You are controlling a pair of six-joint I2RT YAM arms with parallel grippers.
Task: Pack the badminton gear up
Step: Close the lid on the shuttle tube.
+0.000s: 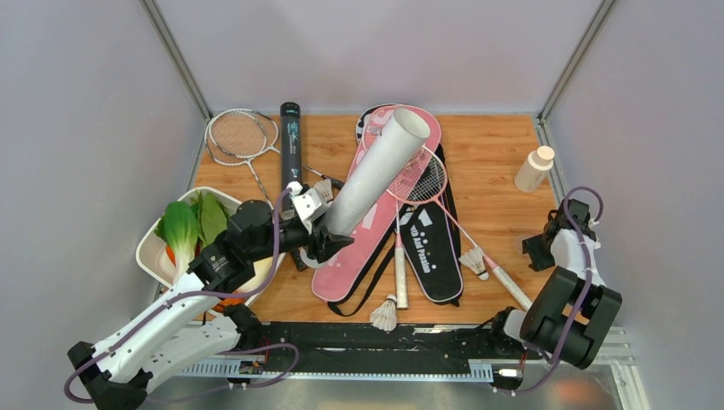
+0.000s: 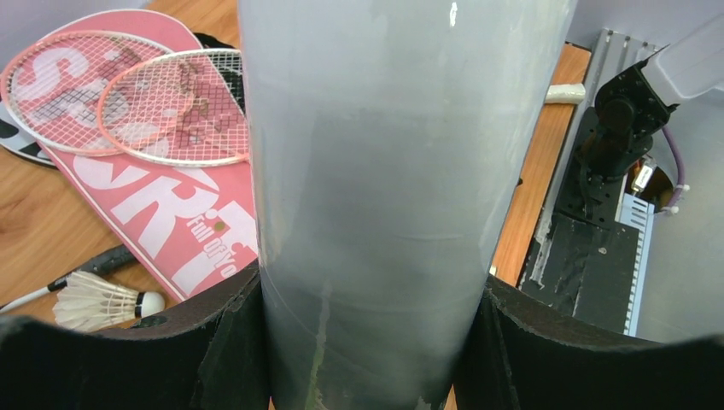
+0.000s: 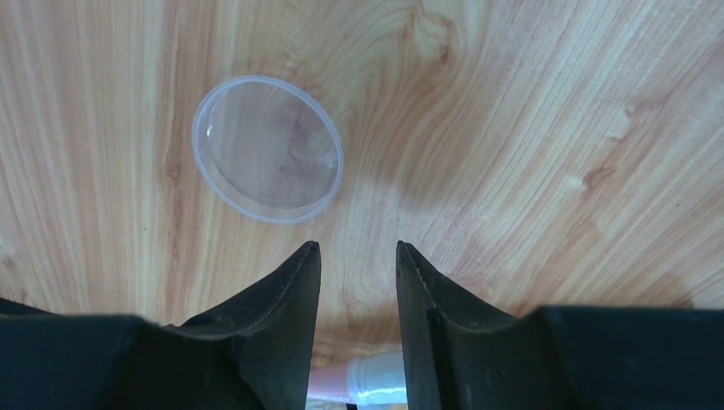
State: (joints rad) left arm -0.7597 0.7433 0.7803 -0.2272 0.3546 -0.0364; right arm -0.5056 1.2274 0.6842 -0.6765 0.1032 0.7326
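Observation:
My left gripper [image 1: 329,229] is shut on the lower part of a white tube [image 1: 376,171], which is tilted with its open end up and toward the back. In the left wrist view the white tube [image 2: 384,171] fills the gap between both pads of the left gripper [image 2: 371,342]. Two pink rackets [image 1: 418,175] lie over a pink bag [image 1: 376,231] and a black bag [image 1: 431,243]. Silver rackets [image 1: 239,134] and a black tube [image 1: 290,141] lie at the back left. Shuttlecocks [image 1: 386,314] [image 1: 474,260] rest near the front. My right gripper [image 3: 359,256] is open over bare wood, above a racket handle [image 3: 376,380].
A clear round lid [image 3: 267,148] lies on the wood just ahead of the right fingers. A small white bottle [image 1: 534,168] stands at the back right. A white tray [image 1: 149,252] of vegetables sits at the left beside my left arm. Walls close in on three sides.

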